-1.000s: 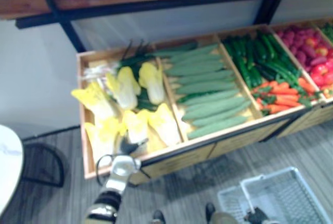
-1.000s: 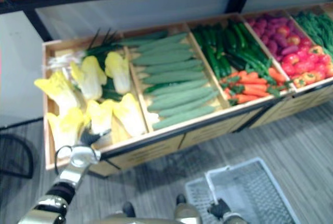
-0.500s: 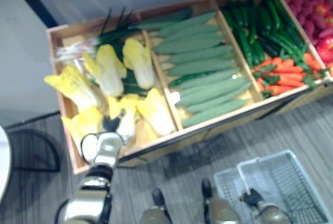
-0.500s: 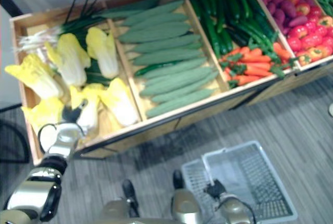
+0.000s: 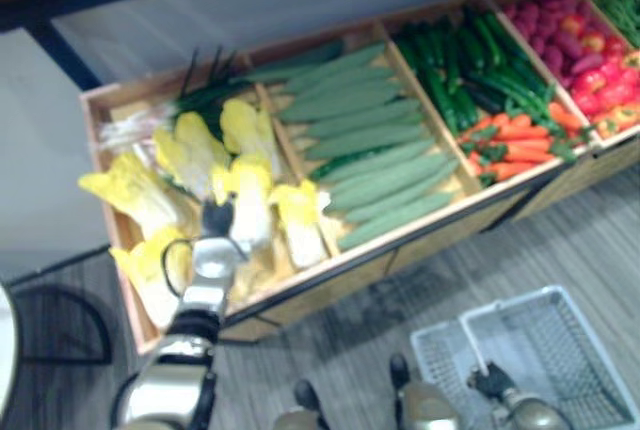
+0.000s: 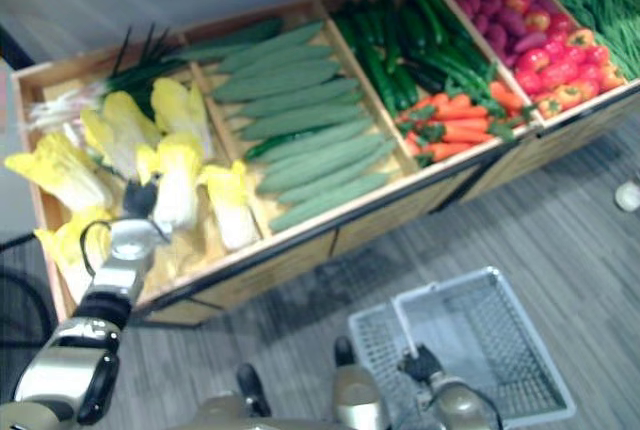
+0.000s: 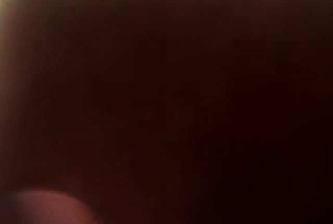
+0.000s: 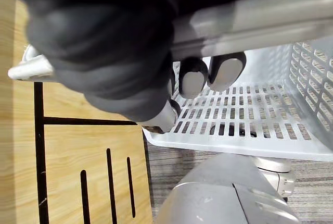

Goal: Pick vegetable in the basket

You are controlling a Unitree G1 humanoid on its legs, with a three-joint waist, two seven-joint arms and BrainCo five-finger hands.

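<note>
Two grips: left hand's unclear among cabbages; right hand's tight round basket handle.

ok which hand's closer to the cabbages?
Left. The left hand sits among the cabbages in the crate; the right hand is well apart, curled round the basket handle.

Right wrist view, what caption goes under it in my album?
The robot's right hand curls round the pale grey bar handle of a light grey slotted plastic basket.
</note>
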